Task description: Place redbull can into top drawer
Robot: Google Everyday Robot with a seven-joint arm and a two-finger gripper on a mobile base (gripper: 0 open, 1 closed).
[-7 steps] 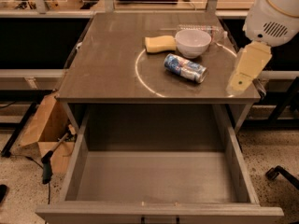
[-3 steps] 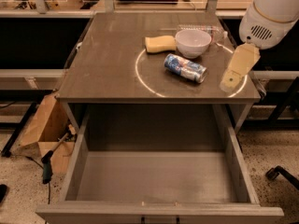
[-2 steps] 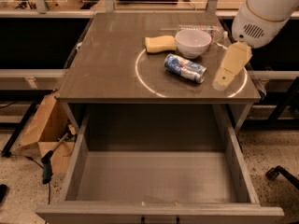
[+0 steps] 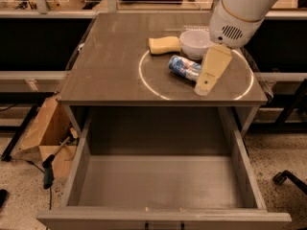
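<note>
The redbull can (image 4: 183,67) lies on its side on the grey table top (image 4: 110,66), blue and silver, just in front of the white bowl (image 4: 196,43). My gripper (image 4: 207,80) hangs from the white arm at the upper right, its beige fingers pointing down and left, right beside the can's right end and covering it. The top drawer (image 4: 160,181) is pulled wide open below the table's front edge, and its flat grey floor holds nothing.
A yellow sponge (image 4: 164,44) lies left of the bowl. A white circle is marked on the table top around the can. A cardboard box (image 4: 45,138) and a tool lie on the floor to the left. A chair base (image 4: 288,176) stands at the right.
My gripper has moved left and down across the table top, from the table's right edge to right beside the can's right end. The can, bowl and sponge have not moved.
</note>
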